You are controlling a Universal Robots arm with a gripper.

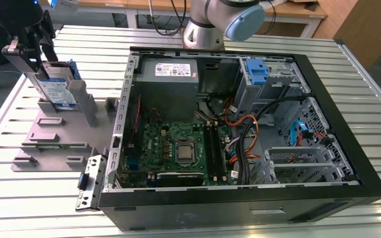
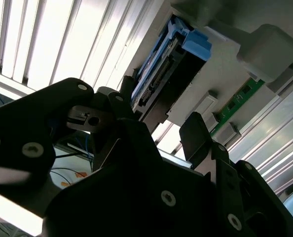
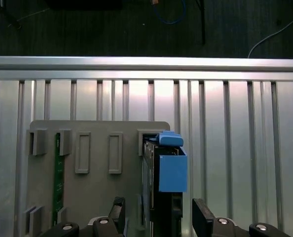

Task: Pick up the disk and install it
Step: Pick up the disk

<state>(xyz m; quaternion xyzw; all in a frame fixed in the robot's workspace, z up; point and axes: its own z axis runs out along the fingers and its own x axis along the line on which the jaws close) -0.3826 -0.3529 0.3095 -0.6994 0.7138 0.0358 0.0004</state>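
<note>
The disk (image 1: 57, 89) was seen as silver metal framed in smooth blue plastic. The fixture (image 1: 58, 144) was made of matt grey plastic, and the table (image 1: 18, 198) of ribbed, shiny metal. The gripper (image 3: 159, 213) was finished in matt black.

Top of disk (image 1: 56, 90) between the jaws
</note>
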